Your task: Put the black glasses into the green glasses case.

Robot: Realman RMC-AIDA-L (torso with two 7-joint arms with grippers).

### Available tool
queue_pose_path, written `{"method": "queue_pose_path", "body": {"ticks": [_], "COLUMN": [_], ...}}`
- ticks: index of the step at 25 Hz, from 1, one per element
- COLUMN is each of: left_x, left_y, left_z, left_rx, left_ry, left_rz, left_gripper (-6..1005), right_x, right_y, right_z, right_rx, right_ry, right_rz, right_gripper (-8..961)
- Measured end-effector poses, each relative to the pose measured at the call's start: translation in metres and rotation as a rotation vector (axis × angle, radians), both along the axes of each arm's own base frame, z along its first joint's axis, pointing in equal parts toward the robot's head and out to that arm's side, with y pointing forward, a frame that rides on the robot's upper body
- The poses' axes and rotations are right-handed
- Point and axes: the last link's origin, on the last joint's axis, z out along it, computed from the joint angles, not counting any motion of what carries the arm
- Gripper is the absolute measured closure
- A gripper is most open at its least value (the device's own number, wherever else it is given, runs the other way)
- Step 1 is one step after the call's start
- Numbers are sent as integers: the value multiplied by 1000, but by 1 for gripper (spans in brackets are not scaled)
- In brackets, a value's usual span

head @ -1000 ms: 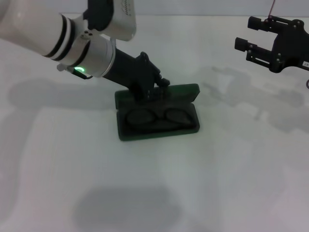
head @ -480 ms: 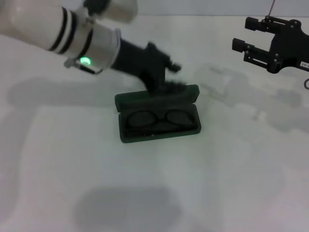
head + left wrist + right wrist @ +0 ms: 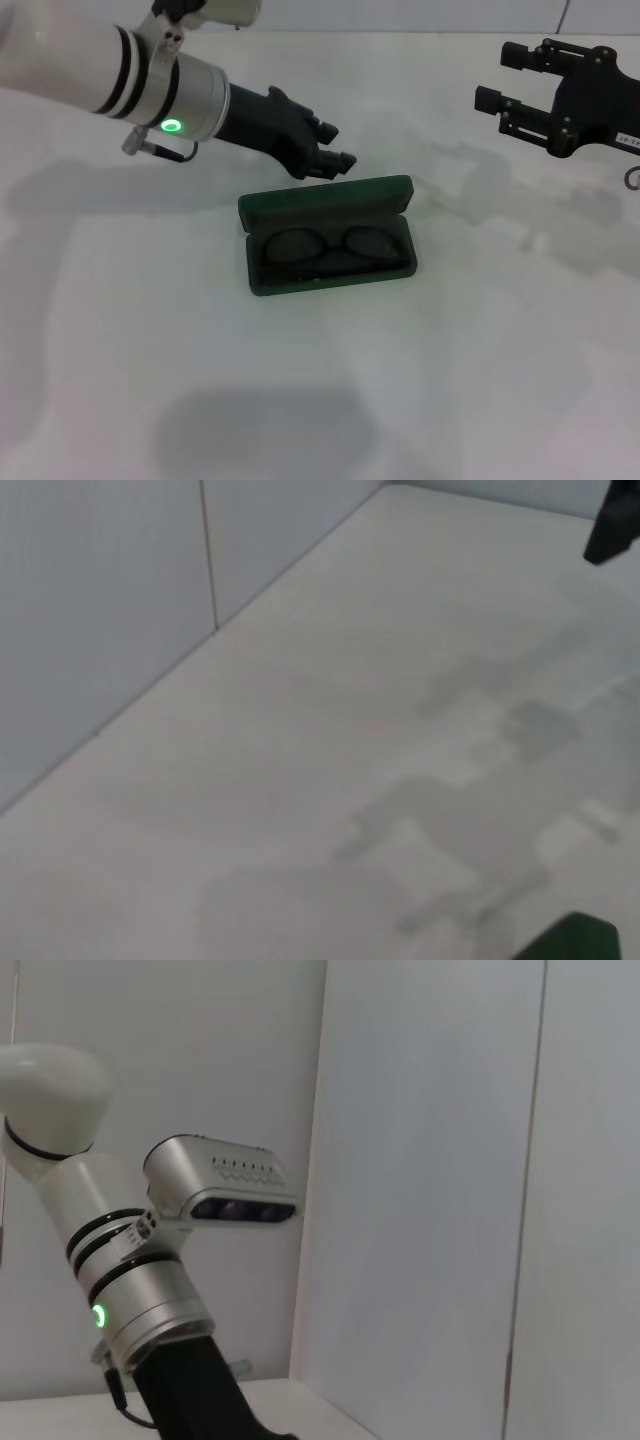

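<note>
Green glasses case (image 3: 325,235) lying open on the white table (image 3: 470,360), lid (image 3: 325,202) raised at the far side, base toward the robot. Black glasses (image 3: 325,246) resting inside the base, both round lenses facing up, frame wholly within the rim. Left gripper (image 3: 335,158) hanging just beyond the lid's far edge and above it, clear of the case, holding nothing; fingers partly open. Green light lit on the left wrist (image 3: 172,126). Right gripper (image 3: 492,82) parked well apart at the far right, raised over the table, fingers spread and empty. A corner of the case (image 3: 575,938) visible at the edge of the left wrist view.
</note>
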Motion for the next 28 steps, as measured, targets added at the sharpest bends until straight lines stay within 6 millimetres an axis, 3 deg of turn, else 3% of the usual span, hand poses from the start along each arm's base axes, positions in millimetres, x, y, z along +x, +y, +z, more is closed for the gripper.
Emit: {"method": "queue_pose_path", "body": {"ticks": [8, 17, 23, 28], "left_x": [-11, -32, -47, -53], "left_y": [-7, -34, -57, -64], "left_z": [0, 3, -10, -14], "left_rx": [-14, -50, -83, -80], "left_ry": [-2, -64, -79, -94], "left_rz": [15, -89, -175, -195], "left_gripper": [553, 555, 555, 556], "right_x": [-1, 1, 1, 0], "right_y": [0, 0, 2, 2], "right_z": [-1, 2, 1, 2], "right_rx": [-4, 2, 2, 6], "right_ry": [-3, -12, -16, -20], "right_rz": [3, 3, 1, 3], "right_gripper": [360, 358, 356, 355]}}
